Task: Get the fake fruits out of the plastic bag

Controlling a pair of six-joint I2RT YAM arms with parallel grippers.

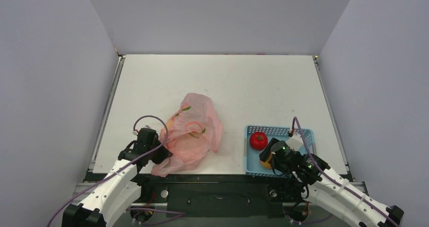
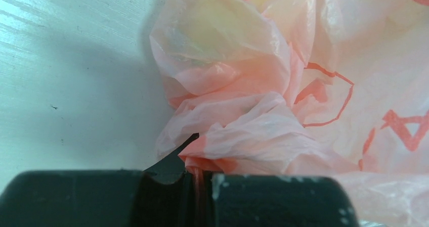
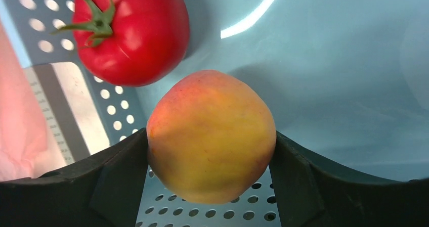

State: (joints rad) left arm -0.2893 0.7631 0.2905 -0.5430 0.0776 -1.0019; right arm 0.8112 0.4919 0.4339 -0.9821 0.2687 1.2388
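The pink plastic bag [image 1: 195,131] lies crumpled on the white table, left of centre. My left gripper [image 1: 164,159] is shut on a bunched fold of the plastic bag [image 2: 283,85] at its near corner, and the left gripper [image 2: 200,179] has pink film pinched between its jaws. A pale yellow shape [image 2: 222,30] shows through the film. My right gripper [image 3: 211,151] is inside the blue basket, shut on the orange-pink peach [image 3: 211,136], which touches both fingers. The red tomato [image 3: 129,32] lies just beyond it. From above, the tomato [image 1: 258,140] and the peach [image 1: 265,161] sit at the basket's left side.
The blue perforated basket [image 1: 305,134] stands at the near right of the table, its wall [image 3: 329,60] close around the right gripper [image 1: 268,157]. Grey walls enclose the table on three sides.
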